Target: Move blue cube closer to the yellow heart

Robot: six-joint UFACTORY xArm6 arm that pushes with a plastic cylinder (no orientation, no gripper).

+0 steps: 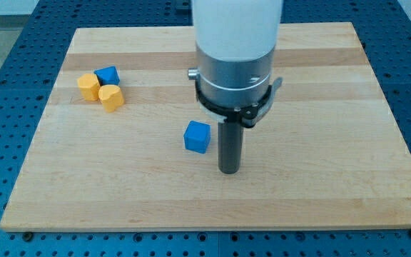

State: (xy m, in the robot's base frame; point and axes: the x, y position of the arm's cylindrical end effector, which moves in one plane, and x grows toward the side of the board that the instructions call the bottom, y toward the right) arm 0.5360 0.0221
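A blue cube [197, 136] sits near the middle of the wooden board [320, 178]. My tip [229, 170] rests on the board just to the right of the cube and slightly below it, a small gap apart. At the upper left a yellow heart [111, 96] lies in a tight cluster with a yellow hexagonal block [88, 86] and a small blue block [108, 75]. The heart is well to the left of the cube and above it.
The arm's white and silver body [234, 50] hangs over the top centre of the board and hides part of it. A blue perforated table [6, 86] surrounds the board on all sides.
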